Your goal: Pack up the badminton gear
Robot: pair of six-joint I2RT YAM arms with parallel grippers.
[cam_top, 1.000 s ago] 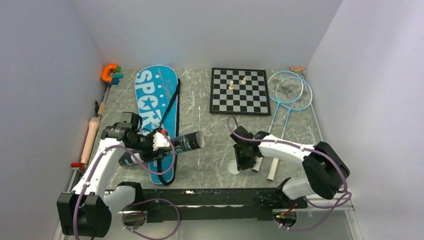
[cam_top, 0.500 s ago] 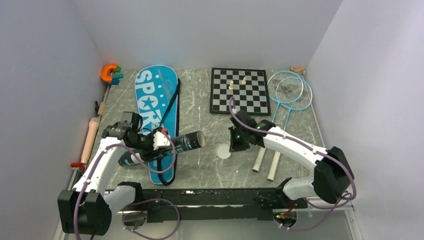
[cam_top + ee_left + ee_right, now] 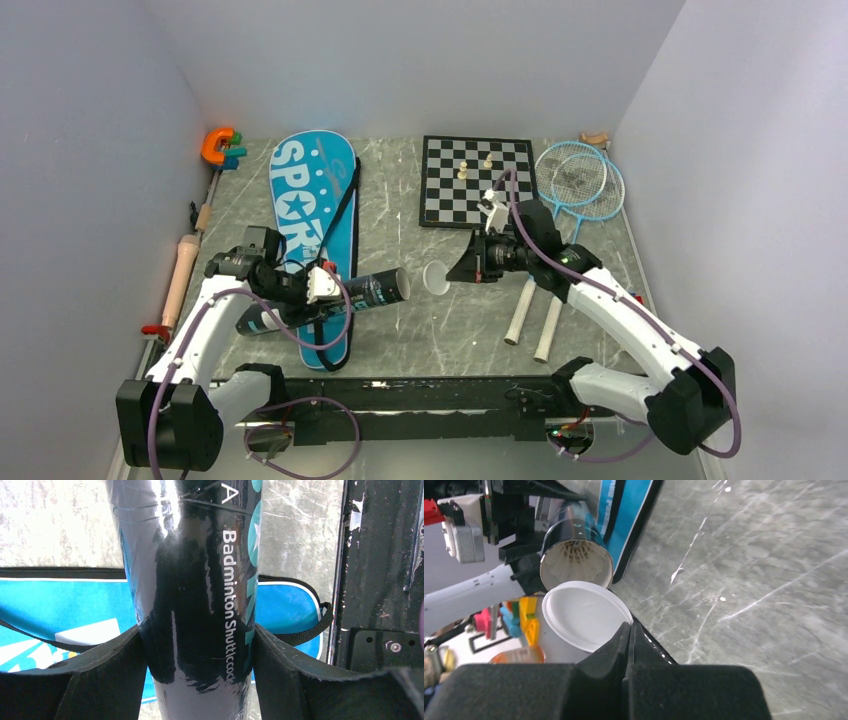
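The left gripper (image 3: 197, 645) is clamped around the black tube (image 3: 372, 290), holding it nearly level just above the blue bag (image 3: 308, 200), open mouth turned toward the other arm. The right gripper (image 3: 629, 630) pinches the rim of the white cap (image 3: 584, 615) between its closed fingers, with the cap's face just short of the tube's mouth and roughly level with it. Feathers of a shuttlecock (image 3: 574, 562) show inside the tube; how many are in there cannot be told, but none lies loose in the overhead view. So the shuttlecock stage looks nearly done, with only the cap left to press on. Still ahead, as I judge it: the two rackets (image 3: 580, 185), lying flat well beyond and behind the right gripper, have to go into the bag, which lies beneath the left gripper with nothing visibly in it. Compared with a second ago, the right gripper has left the table (image 3: 420, 340), where it stood over the cap beside the racket handles, and has risen, swung toward the left arm and turned the cap to face the tube. The left gripper has barely shifted.
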